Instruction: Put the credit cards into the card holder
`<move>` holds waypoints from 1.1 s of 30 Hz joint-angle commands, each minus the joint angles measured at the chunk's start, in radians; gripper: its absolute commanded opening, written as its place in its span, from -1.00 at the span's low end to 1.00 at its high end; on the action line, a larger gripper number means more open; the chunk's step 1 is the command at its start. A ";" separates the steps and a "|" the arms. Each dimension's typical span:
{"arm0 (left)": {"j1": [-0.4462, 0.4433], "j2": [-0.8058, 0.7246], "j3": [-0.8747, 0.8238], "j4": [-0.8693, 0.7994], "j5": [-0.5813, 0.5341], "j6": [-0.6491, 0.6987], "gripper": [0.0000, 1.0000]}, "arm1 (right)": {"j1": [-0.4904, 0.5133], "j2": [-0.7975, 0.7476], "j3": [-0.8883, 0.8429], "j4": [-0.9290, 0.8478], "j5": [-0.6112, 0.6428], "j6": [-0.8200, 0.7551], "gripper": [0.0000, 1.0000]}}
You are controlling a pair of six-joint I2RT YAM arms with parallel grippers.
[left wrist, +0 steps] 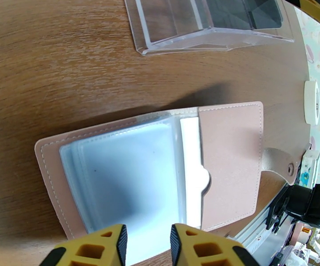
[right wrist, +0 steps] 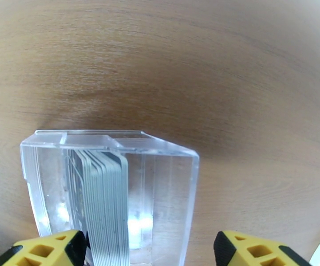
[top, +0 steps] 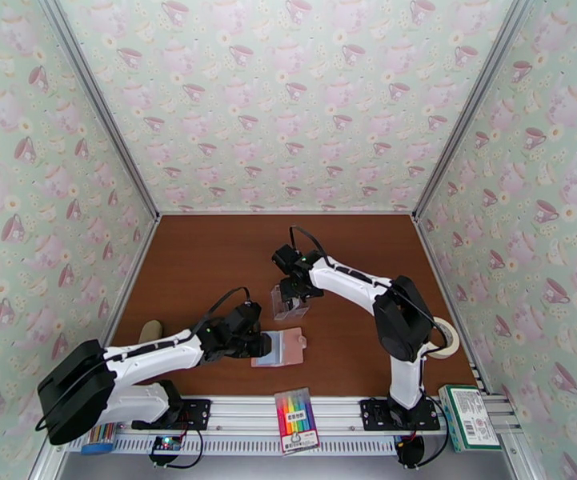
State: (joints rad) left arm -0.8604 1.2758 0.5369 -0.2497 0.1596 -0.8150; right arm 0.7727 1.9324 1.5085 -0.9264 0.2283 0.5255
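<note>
Our left claw (left wrist: 148,239) hangs low over the worktop (left wrist: 71,63) at the open card holder (left wrist: 231,165)'s edge; we cannot tell if it pinches. Right claw (right wrist: 150,247) spreads wide astride the clear box (right wrist: 171,187), credit cards (right wrist: 108,196) standing inside.

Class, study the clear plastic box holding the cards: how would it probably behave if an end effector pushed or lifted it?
The clear plastic box looks rigid, with thick straight walls, so it should keep its shape. It would likely slide on the smooth table. The cards stand on edge with room beside them, so tilting would probably shift them.
</note>
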 commanded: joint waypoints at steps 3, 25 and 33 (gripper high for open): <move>0.006 0.013 0.029 0.001 -0.003 0.002 -0.31 | -0.008 0.009 0.010 -0.024 0.025 -0.024 0.60; 0.006 0.015 0.026 0.003 -0.005 0.000 -0.31 | -0.012 -0.078 0.050 -0.103 0.104 -0.041 0.25; 0.006 0.015 0.025 0.004 -0.004 0.001 -0.31 | -0.011 -0.097 0.043 -0.020 -0.110 -0.048 0.41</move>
State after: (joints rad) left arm -0.8604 1.2930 0.5388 -0.2497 0.1596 -0.8150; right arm 0.7635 1.8561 1.5326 -0.9749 0.2096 0.4850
